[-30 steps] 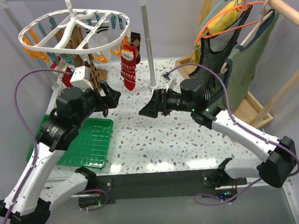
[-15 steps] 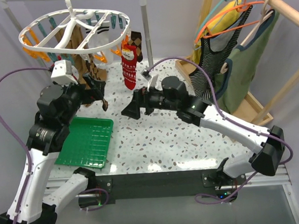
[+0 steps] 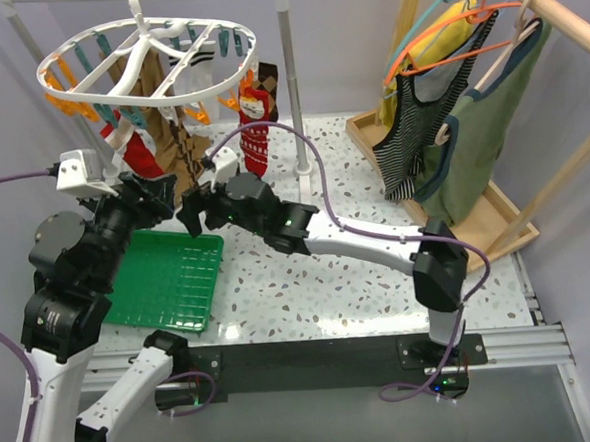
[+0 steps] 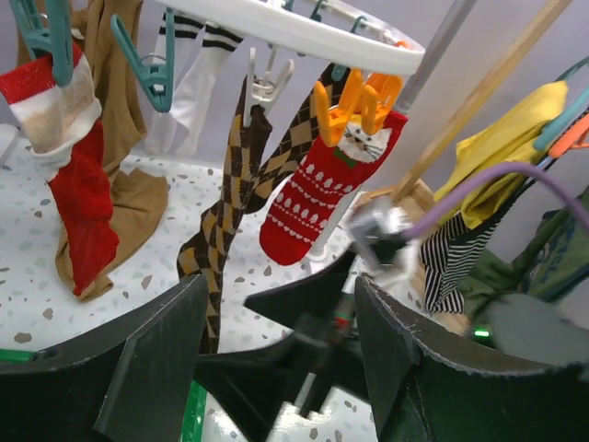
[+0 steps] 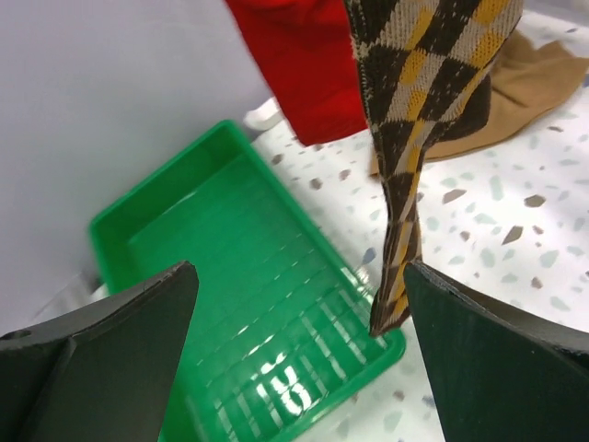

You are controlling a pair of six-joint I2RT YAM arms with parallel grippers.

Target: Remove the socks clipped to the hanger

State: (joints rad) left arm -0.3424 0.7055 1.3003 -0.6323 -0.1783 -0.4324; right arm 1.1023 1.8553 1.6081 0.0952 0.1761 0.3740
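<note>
Top external view: I see the white oval hanger hanging at the upper left above the speckled table, with the socks all clipped to it and dangling below. My left fingers and right fingers have both reached in under the hanger and sit just beside each other, above the far end of a green tray on the left of the table. In the left wrist view, the left fingers stand apart with nothing between them but the dark right arm farther off. Beyond them hang a red sock with a white cuff on a teal clip, a tan sock behind it whose foot hangs above the table, a striped sock in white and black, an argyle sock in brown and black, and a cat sock, red with white patterns, held by orange clips. In the right wrist view, the right fingers are spread wide and grasp nothing. The argyle sock hangs freely in the gap between them, touching neither, its toe over the tray's near edge. The red sock hangs to its left, just behind it.
</note>
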